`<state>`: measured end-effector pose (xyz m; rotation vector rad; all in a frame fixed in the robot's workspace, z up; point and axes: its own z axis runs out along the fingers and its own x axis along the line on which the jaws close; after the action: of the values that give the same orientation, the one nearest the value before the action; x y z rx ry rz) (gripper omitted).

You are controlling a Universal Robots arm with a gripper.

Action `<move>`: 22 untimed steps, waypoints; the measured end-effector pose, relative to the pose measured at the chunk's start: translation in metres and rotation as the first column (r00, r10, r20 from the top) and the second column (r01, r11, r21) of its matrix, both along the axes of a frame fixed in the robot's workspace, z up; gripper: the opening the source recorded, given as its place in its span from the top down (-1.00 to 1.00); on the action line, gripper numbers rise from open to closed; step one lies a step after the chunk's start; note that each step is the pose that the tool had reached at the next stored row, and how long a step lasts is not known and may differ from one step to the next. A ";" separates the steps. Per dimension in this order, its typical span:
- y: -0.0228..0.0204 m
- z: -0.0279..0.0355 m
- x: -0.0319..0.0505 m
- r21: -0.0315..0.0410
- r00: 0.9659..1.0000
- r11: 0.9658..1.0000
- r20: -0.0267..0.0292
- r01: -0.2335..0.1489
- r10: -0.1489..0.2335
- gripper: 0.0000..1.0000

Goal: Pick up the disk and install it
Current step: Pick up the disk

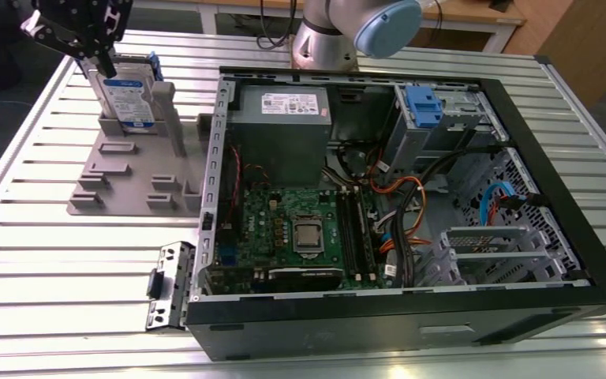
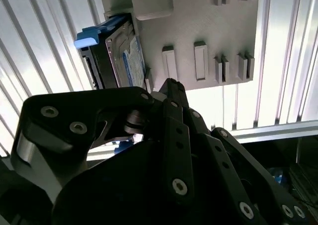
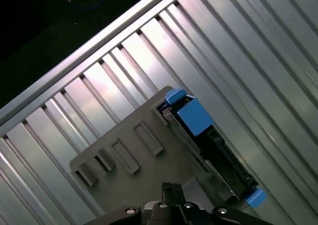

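Nothing installed yet, I judge: the silver, blue-framed disk point(image 1: 129, 99) stands upright in a grey plastic rack point(image 1: 124, 170) near the slatted metal table's point(image 1: 29, 260) corner, outside the black computer case point(image 1: 282, 339). My black gripper point(image 1: 101, 63) is at its top; the jaws are shut, with nothing between them.

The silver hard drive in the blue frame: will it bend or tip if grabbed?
The silver hard drive in its blue plastic frame looks like a solid metal slab, so probably stiff and heavy for its size. It stands on edge in the grey slotted holder, so a sideways push might tip it. Smooth faces could slip.
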<state>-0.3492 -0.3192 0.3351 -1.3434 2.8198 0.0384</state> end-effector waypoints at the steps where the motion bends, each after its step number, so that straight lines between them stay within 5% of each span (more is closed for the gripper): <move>1: 0.0000 0.0000 0.0000 0.000 1.000 1.000 0.000 -0.009 0.009 0.80; 3: 0.0000 0.0000 0.0000 0.000 0.998 0.998 0.000 -0.061 0.061 0.80; 13: 0.0000 0.0000 0.0000 0.000 0.991 0.991 0.000 -0.132 0.132 0.80; 22: 0.0000 0.0000 0.0000 0.000 0.981 0.981 0.000 -0.196 0.196 0.80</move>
<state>-0.3492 -0.3192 0.3351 -1.6156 2.6761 0.0410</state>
